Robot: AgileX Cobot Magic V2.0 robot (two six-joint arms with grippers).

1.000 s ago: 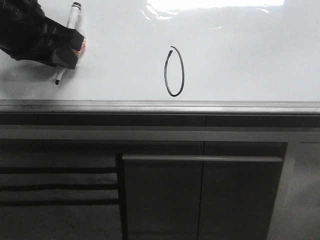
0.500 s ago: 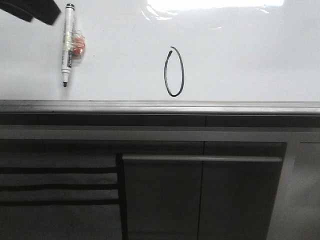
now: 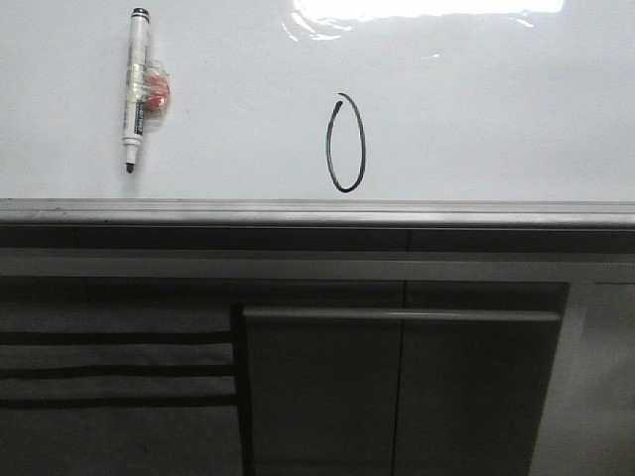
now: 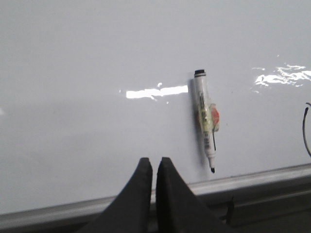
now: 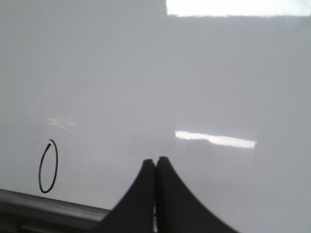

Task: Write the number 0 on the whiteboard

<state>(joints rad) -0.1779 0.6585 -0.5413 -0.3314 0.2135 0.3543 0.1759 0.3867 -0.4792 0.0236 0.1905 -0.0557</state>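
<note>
The number 0 [image 3: 345, 144] is a thin black upright oval on the glossy whiteboard [image 3: 496, 119], near its front rail. It also shows in the right wrist view [image 5: 48, 166]. A white marker [image 3: 135, 91] with a black tip and an orange-red lump on its barrel lies loose on the board to the left of the 0. It also shows in the left wrist view [image 4: 205, 121]. My left gripper [image 4: 154, 162] is shut and empty, hovering apart from the marker. My right gripper [image 5: 156, 161] is shut and empty over bare board. Neither gripper shows in the front view.
The board's grey metal rail [image 3: 317, 211] runs along its front edge. Grey cabinet fronts [image 3: 397, 397] stand below it. Bright light glare [image 3: 417, 10] lies on the far part of the board.
Earlier my left gripper held the marker at the board's left. It let go and drew away up and left, out of the front view. The marker stays lying on the board.
</note>
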